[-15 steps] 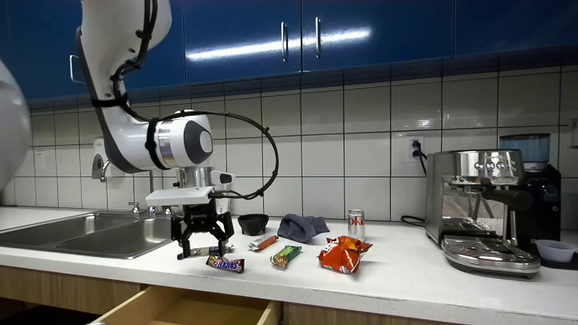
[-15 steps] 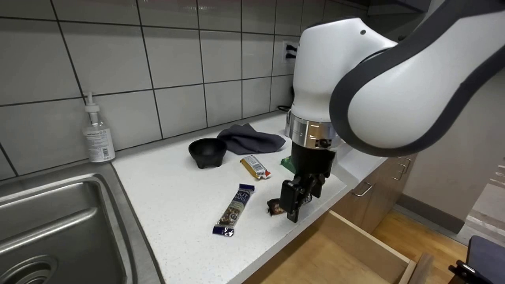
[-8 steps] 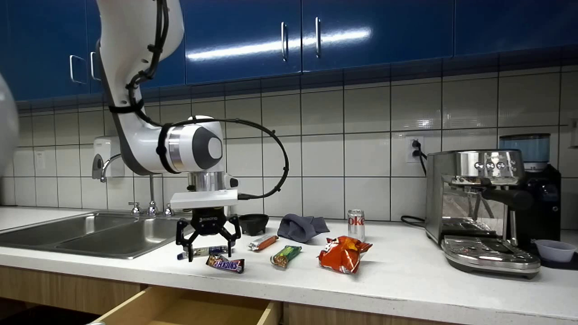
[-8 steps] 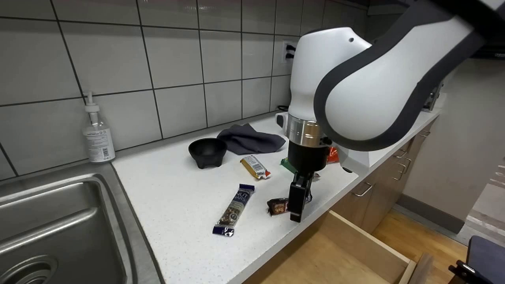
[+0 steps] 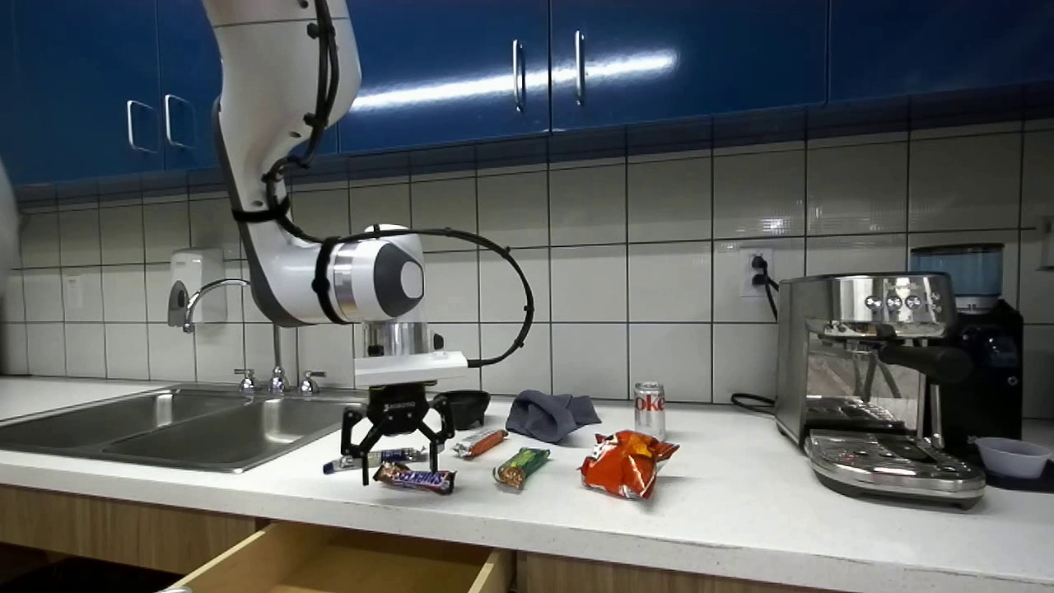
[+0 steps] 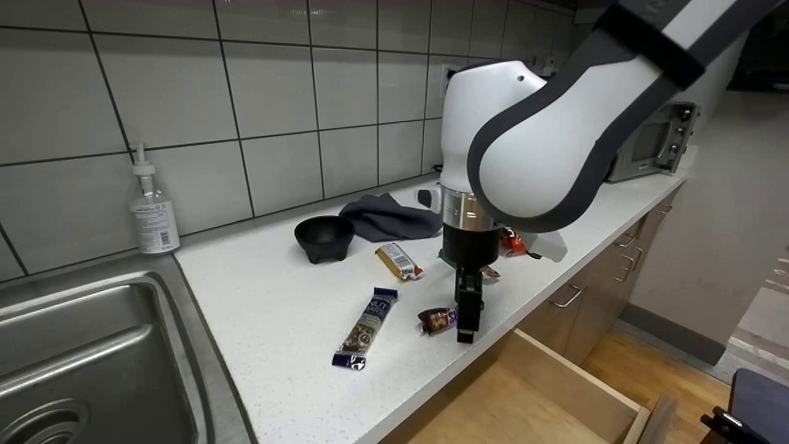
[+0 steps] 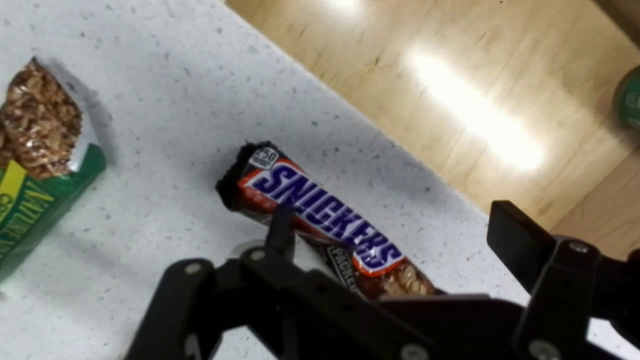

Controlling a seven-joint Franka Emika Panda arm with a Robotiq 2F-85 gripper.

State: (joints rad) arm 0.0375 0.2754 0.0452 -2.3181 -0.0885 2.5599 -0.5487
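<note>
Pincer (image 5: 400,476): one, low over the counter (image 6: 283,357); jaws spread wide, nothing gripped.
Snickers (image 7: 325,215): one bar, on the counter near its front edge, label up, lying slantwise and partly between the jaws. In the wrist view one fingertip overlaps its long side; contact cannot be told.
Drawer (image 6: 573,376): one, wooden, pulled out below that edge.
Nut bar (image 6: 367,328): one, blue-ended, near the Snickers on the side of the sink (image 6: 200,345).
Green bar (image 5: 521,469): one, near the Snickers, on the side away from the sink.
Orange bar (image 5: 480,443): one, farther back, near the green bar.
Bag (image 5: 627,465): one, orange, crumpled, beyond the green bar.
Can (image 5: 650,410): one, silver, upright behind the bag.
Cloth (image 6: 391,217): one, dark grey, bunched near the wall (image 6: 277,92).
Bowl (image 6: 325,239): one, black, footed, just beside the cloth.
Soap bottle (image 6: 155,216): one, upright by the sink.
Coffee machine (image 5: 848,371): one, steel, well apart from the pincer, with a grinder (image 5: 992,346) beside it.
</note>
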